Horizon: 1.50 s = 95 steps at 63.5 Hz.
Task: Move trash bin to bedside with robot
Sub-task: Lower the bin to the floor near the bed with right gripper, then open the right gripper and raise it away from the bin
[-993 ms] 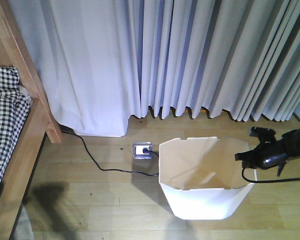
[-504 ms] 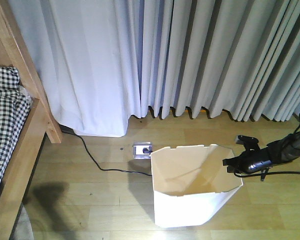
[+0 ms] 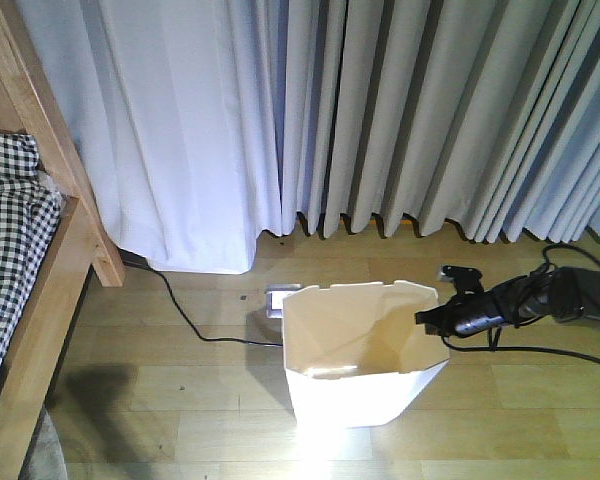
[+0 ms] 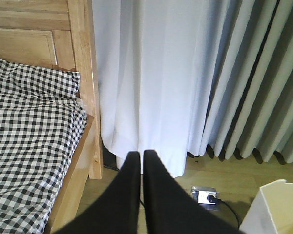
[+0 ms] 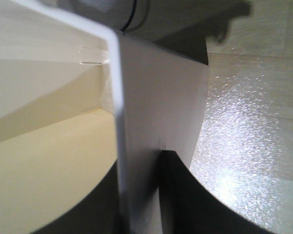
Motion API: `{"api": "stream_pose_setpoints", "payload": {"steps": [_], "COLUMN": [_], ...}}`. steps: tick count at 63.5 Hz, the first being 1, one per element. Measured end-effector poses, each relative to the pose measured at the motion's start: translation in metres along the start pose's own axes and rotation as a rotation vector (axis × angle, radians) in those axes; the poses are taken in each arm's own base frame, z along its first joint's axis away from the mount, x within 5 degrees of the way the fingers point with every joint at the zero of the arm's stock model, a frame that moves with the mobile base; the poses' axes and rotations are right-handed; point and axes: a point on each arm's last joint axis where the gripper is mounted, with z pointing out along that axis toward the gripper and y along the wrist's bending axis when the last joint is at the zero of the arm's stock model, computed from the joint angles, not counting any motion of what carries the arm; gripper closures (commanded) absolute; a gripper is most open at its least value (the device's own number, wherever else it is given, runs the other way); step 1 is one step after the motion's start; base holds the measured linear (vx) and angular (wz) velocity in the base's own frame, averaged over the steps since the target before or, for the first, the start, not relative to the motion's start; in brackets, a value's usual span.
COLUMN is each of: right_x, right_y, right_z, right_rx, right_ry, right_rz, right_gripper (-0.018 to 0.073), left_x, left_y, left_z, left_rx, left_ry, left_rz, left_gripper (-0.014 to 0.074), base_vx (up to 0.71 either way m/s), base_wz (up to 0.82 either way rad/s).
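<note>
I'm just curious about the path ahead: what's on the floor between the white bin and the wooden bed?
In the front view, a floor socket with a black cable trailing toward the bed frame lies between it and the trash bin; otherwise bare wooden floor.

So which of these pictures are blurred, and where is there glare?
Right wrist view: the trash bin rim is close and blurred, and the floor glares. Front view: the bin's front wall is overexposed white. Left wrist view: sharp apart from the dark claw.

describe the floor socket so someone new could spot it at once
Start at the long pale curtains and drop to the wood floor under their hem. Just left of the white bin rim sits the socket, a small grey square box. A black cable is plugged into it.
</note>
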Motion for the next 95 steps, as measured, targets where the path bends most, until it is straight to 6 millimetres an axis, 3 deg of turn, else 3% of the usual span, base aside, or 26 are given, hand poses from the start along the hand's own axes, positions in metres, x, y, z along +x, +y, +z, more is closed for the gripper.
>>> {"api": "stream_pose_setpoints", "payload": {"steps": [12, 47, 63, 87, 95], "right_x": [-0.003, -0.008, -0.008, -0.015, -0.015], "right_y": [0.005, 0.004, 0.005, 0.007, 0.008], "right_z": [0.012, 0.012, 0.012, 0.008, 0.008], "right_rx": [-0.012, -0.003, -0.016, -0.046, -0.047], "right_ry": [0.026, 0.028, 0.030, 0.015, 0.016], "right_rz": [0.003, 0.011, 0.022, 0.070, 0.079], "right_gripper": [0.0559, 0.0495, 0.0351, 0.0001, -0.0037], "left_x": [0.000, 0.000, 0.000, 0.000, 0.000], "left_y": [0.000, 0.000, 0.000, 0.000, 0.000], "left_z": [0.000, 0.000, 0.000, 0.000, 0.000], "left_rx": [0.000, 0.000, 0.000, 0.000, 0.000], "left_ry": [0.000, 0.000, 0.000, 0.000, 0.000], "left_rz": [0.000, 0.000, 0.000, 0.000, 0.000], "left_gripper": [0.0603, 0.0603, 0.0603, 0.0603, 0.0603], "base_vx": [0.00, 0.00, 0.00, 0.00, 0.00], "base_wz": [0.00, 0.00, 0.00, 0.00, 0.00]}}
